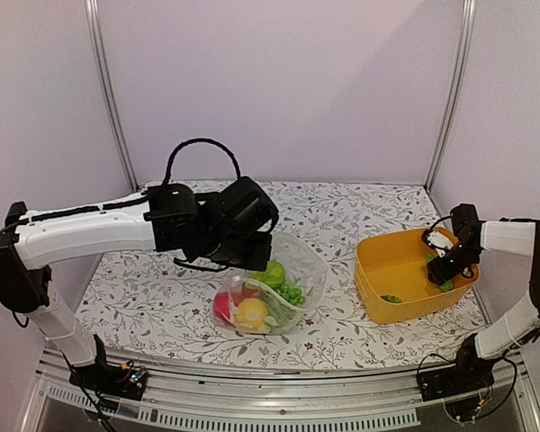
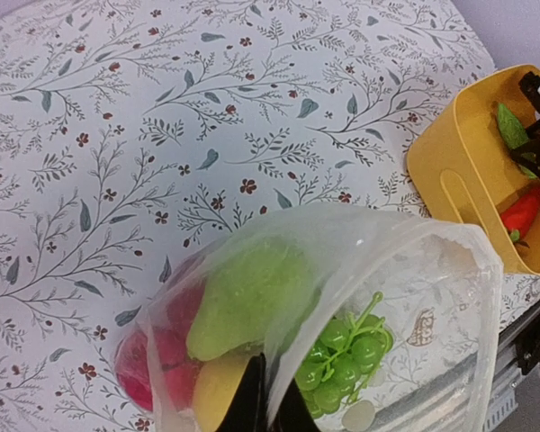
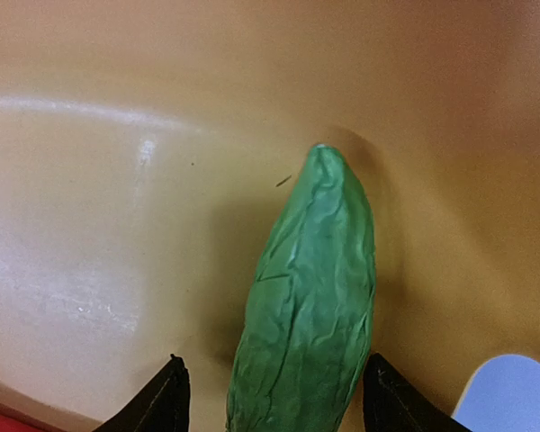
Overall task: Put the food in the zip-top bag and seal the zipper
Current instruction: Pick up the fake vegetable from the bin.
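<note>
1. Over on the left side of the table (image 1: 153,292), the left gripper (image 1: 250,257) is down at the zip-top bag (image 1: 304,263), which lies about mid-table on the flowery cloth.
2. Up close from the left wrist, that gripper (image 2: 268,400) is pinched tight on a fold of the bag's (image 2: 414,297) clear film, fingers nearly together with plastic between them.
3. Food already in the bag: a green pear-ish fruit (image 2: 243,301), a red ball (image 2: 148,360), a bunch of green grapes (image 2: 342,355) and a yellow ball (image 1: 251,312).
4. The bag's mouth looks loose and gaping (I honestly can't pick out the zipper strip in all that crinkle).
5. The yellow tub (image 1: 387,261) sits to the right of the bag, near it but not touching.
6. The right gripper (image 1: 443,266) is dipped into the tub at its far right end.
7. From the right wrist, it (image 3: 274,400) is spread wide, one finger on each side of a wrinkly green veggie (image 3: 310,288) lying on the tub floor. There's a gap on one side, so it's not squeezing it.
8. A red pepper (image 2: 524,211) also lies in the tub (image 2: 450,171), just beside that green piece.
</note>
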Robot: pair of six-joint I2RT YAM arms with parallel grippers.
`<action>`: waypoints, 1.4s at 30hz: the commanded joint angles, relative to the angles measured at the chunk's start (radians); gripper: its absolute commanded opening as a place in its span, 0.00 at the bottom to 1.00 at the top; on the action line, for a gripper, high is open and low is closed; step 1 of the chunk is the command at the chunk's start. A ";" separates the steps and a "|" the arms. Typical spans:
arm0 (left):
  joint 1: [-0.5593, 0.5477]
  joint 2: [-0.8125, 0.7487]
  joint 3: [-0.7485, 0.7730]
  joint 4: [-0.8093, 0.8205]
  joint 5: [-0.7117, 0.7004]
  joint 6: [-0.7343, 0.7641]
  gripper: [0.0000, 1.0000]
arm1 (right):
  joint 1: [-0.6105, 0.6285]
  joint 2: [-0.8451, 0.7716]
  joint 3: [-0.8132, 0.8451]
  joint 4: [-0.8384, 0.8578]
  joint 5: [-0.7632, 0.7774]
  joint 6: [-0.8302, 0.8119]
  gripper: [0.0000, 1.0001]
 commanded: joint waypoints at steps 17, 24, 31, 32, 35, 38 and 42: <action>0.018 0.027 0.020 0.023 0.001 0.053 0.04 | -0.011 -0.209 0.003 -0.039 -0.234 0.004 0.24; 0.035 0.033 0.025 0.026 -0.002 0.073 0.04 | 0.012 -0.334 0.103 -0.256 -0.565 -0.138 0.23; 0.045 0.028 0.022 0.042 0.018 0.079 0.04 | 0.177 -0.387 0.272 -0.326 -0.843 -0.162 0.25; 0.047 0.027 0.022 0.047 0.024 0.079 0.04 | 0.207 -0.390 0.297 -0.319 -0.869 -0.154 0.25; 0.051 0.028 0.021 0.055 0.035 0.080 0.04 | 0.295 -0.373 0.363 -0.298 -0.934 -0.133 0.26; 0.054 0.029 0.022 0.060 0.045 0.079 0.04 | 0.357 -0.326 0.430 -0.285 -0.983 -0.118 0.27; 0.056 0.025 0.017 0.070 0.061 0.078 0.04 | 0.470 -0.278 0.493 -0.253 -1.002 -0.090 0.27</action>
